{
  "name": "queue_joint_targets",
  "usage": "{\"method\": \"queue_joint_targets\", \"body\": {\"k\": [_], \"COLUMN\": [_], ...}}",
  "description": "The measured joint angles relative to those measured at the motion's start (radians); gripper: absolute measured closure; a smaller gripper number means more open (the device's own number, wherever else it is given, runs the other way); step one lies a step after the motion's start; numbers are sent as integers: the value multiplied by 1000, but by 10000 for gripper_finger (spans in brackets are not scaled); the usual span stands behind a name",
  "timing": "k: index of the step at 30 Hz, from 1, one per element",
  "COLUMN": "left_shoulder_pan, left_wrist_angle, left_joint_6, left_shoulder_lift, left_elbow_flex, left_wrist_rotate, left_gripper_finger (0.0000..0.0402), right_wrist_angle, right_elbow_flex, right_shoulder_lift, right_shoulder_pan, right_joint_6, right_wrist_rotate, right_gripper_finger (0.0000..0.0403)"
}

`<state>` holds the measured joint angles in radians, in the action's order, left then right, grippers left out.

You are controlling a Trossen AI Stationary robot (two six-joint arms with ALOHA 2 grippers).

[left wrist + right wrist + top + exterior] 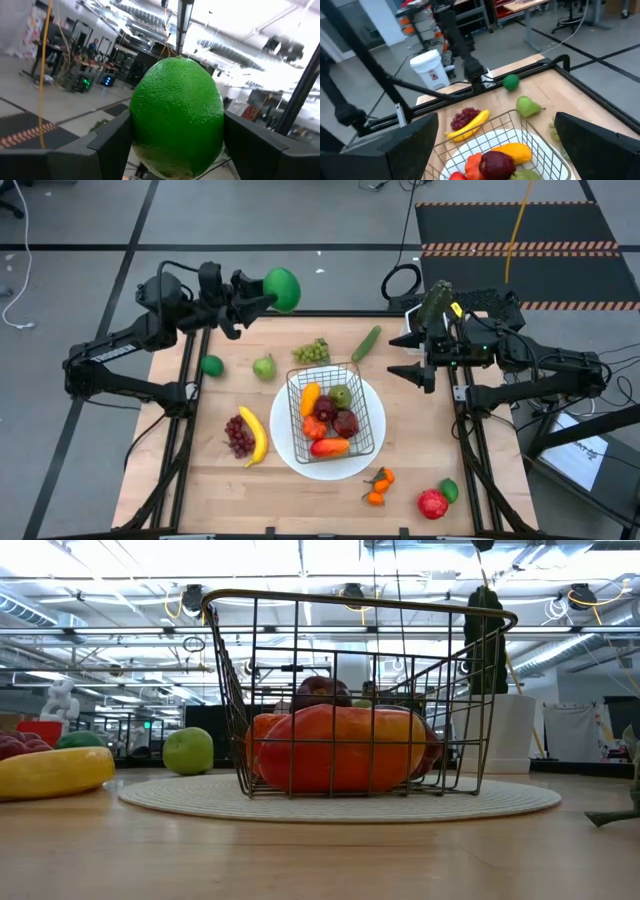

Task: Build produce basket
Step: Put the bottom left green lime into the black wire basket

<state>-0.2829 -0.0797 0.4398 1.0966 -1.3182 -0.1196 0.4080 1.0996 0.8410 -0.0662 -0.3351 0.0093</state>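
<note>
My left gripper (268, 292) is raised over the table's far left corner, shut on a green lime (282, 288). The wire basket (335, 415) stands on a round white plate (300, 455) at mid-table. It holds an orange pepper (340, 750), a dark red apple (346, 423) and other produce. My right gripper (401, 356) hangs open above the table's far right side, holding nothing. Loose on the table lie a second lime (211, 365), a pear (264, 367), green grapes (311, 352), a cucumber (366, 343), purple grapes (238, 435) and a banana (255, 437). My left gripper pinches the lime between its two fingers, one pad on each of two opposite sides (134, 131). The fingers come about level from the table's left. The lime is lifted well clear of the table, its pointed end (179, 59) up in the left wrist view.
Tangerines (378, 485), a red tomato (432, 503) and another green fruit (449, 489) lie near the front right corner. Black frame rails (185, 395) run along both table sides. Bare wood shows along the near edge (320, 860) and between the basket and the left rail.
</note>
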Motion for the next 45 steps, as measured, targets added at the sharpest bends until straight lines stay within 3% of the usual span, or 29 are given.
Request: {"method": "queue_joint_targets", "body": {"k": [18,25,31,45], "left_shoulder_pan": [0,0,0,0], "left_wrist_angle": [0,-2,-6,-8], "left_joint_6": [-569,-792,-856,-813], "left_shoulder_lift": [0,0,-1,0], "left_elbow_flex": [1,1,1,1], "left_wrist_rotate": [0,1,25,25], "left_gripper_finger": [119,119,119,119], "right_wrist_angle": [-38,-45,-45,-45], "right_elbow_flex": [0,0,0,0], "right_shoulder_lift": [25,41,69,102], "right_shoulder_pan": [0,0,0,0], "right_joint_6": [-154,-192,-229,-320], "right_wrist_rotate": [175,178,196,200], "right_gripper_finger": [10,10,10,10]}}
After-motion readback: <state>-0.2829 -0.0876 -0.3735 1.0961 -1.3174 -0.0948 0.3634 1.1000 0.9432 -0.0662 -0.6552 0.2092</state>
